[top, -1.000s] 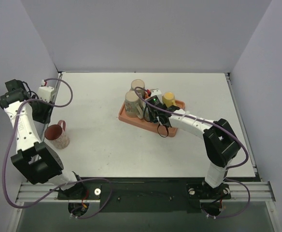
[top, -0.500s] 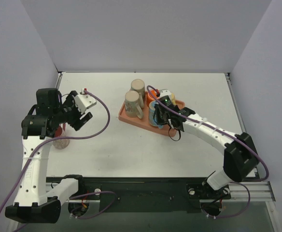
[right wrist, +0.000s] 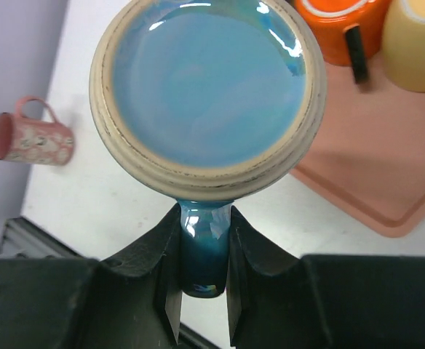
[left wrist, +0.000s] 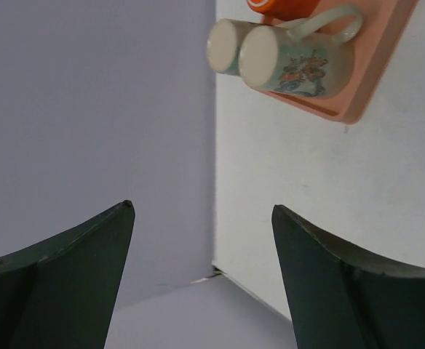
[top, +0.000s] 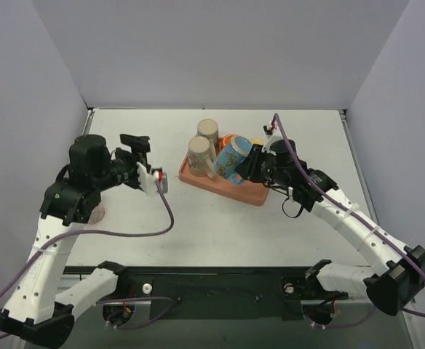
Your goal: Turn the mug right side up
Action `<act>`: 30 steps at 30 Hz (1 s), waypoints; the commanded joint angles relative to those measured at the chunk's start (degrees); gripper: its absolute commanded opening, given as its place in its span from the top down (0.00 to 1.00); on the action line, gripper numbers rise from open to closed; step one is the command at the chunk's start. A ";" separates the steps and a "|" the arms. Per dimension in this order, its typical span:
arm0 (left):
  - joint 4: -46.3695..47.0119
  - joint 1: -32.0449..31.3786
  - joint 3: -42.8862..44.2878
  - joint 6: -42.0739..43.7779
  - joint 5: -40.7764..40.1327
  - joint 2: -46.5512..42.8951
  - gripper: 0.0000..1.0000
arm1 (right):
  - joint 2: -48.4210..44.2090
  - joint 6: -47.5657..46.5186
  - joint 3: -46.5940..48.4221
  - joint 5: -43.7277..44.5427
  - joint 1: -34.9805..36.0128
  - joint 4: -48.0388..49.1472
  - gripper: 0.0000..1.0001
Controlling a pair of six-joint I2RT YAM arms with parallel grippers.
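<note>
The blue mug hangs tilted just above the salmon tray, with my right gripper shut on its handle. In the right wrist view the handle sits pinched between both fingers, and a round blue face ringed in beige is turned to the camera. I cannot tell whether that face is the base or the mouth. My left gripper hovers over the table left of the tray, open, and in its own view the gripper holds nothing.
Two beige mugs stand mouth-down on the tray's left end; an orange mug and a yellow one sit at its back. A pink mug stands at the table's left edge, mostly behind my left arm.
My right gripper closed on the blue mug's handle, lifted it off the tray and tilted it. My left arm swung from the left edge toward the middle, jaws opening wider.
</note>
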 commanded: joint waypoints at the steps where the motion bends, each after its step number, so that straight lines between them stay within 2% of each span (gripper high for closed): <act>1: 21.81 -9.45 -12.30 26.69 -3.36 -12.05 0.11 | -7.55 10.32 0.03 -7.10 1.46 16.38 1.00; 2: 32.13 -13.31 -19.12 29.79 -2.83 -14.36 0.09 | -9.30 10.68 0.11 -6.84 2.25 16.66 1.00; 3: 39.02 -14.74 -21.80 34.34 -1.35 -17.17 0.09 | -10.62 10.16 0.55 -5.79 4.44 16.75 1.00; 4: 41.88 -17.45 -26.18 36.04 -0.90 -18.50 0.09 | -11.24 9.90 0.99 -5.26 5.68 16.58 1.00; 7: 48.55 -22.99 -30.60 38.78 -2.11 -21.58 0.09 | -12.65 8.57 3.01 -3.85 12.08 17.80 1.00; 9: 54.61 -25.11 -34.20 40.44 -3.43 -22.37 0.10 | -12.39 9.45 3.54 -4.37 14.20 19.81 1.00; 11: 57.62 -26.26 -37.19 42.20 -3.88 -22.47 0.15 | -12.22 10.85 3.45 -5.08 15.61 22.54 1.00; 16: 57.56 -26.88 -37.12 42.56 -6.95 -22.03 0.19 | -11.69 11.74 4.41 -5.25 17.38 25.45 1.00; 18: 53.43 -26.88 -35.80 42.13 -7.48 -22.90 0.20 | -11.78 10.95 4.68 -4.47 17.38 25.10 1.00; 20: 44.67 -26.88 -34.92 42.21 -7.57 -24.39 0.20 | -12.30 8.85 5.47 -2.63 17.38 22.13 1.00; 24: 37.79 -26.79 -35.01 42.21 -8.62 -27.21 0.20 | -13.53 6.11 6.53 0.11 17.38 19.74 1.00; 27: 38.47 -26.88 -36.24 42.04 -9.41 -27.74 0.19 | -13.54 6.81 6.79 -0.67 17.29 20.09 1.00; 30: 45.56 -26.88 -37.11 43.00 -8.45 -25.90 0.18 | -12.14 9.53 6.18 -2.61 17.55 23.24 1.00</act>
